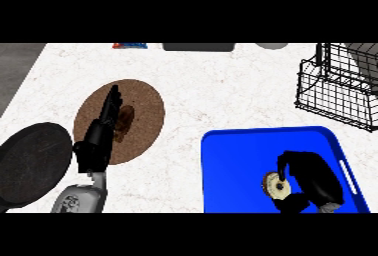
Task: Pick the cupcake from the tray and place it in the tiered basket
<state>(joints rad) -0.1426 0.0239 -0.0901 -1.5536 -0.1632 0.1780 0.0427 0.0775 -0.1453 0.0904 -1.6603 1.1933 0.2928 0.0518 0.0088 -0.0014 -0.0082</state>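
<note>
Right hand (319,180) fingers (283,162) curl around the cupcake (276,185) on the blue tray (236,165); left hand (94,145) fingers straight

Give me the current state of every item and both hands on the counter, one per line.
Pale round cupcake: on the blue tray, right hand curled round it.
Blue rectangular tray: flat on the counter.
Black wire tiered basket: upright, no cupcake visible in it.
Right hand: shut on the cupcake.
Left hand: open, fingers straight, over the brown round mat.
Dark round plate: flat, bare.
</note>
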